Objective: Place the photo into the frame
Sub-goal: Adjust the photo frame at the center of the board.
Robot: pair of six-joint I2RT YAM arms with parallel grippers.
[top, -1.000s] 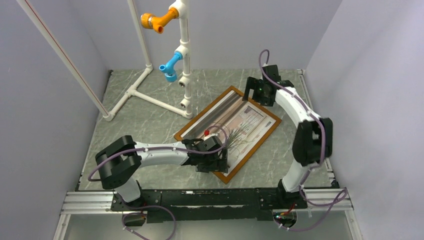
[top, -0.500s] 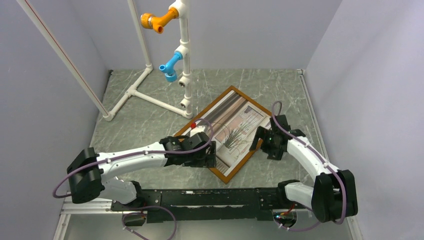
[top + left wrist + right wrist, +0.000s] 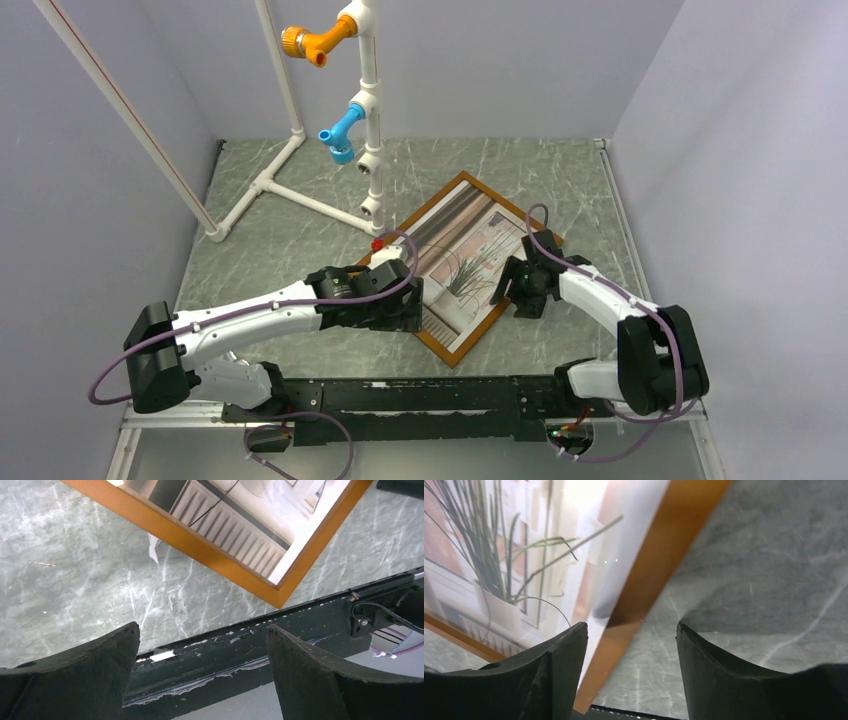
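The photo (image 3: pixel 468 262) is lying inside the frame (image 3: pixel 450 350) on the table (image 3: pixel 300 250). The right gripper (image 3: pixel 631 630), fingers spread, is straddling the frame's right rail. The left gripper (image 3: pixel 202 635), likewise spread, is hovering off the near corner. Gently nudging the print's edge inward, without buckling it, is probably seating it best.

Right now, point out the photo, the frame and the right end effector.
photo (image 3: pixel 462 270): top view, on the printed plant.
frame (image 3: pixel 200 551): left wrist view, on the middle of a wooden rail.
right end effector (image 3: pixel 630 627): right wrist view, midway between its fingertips.
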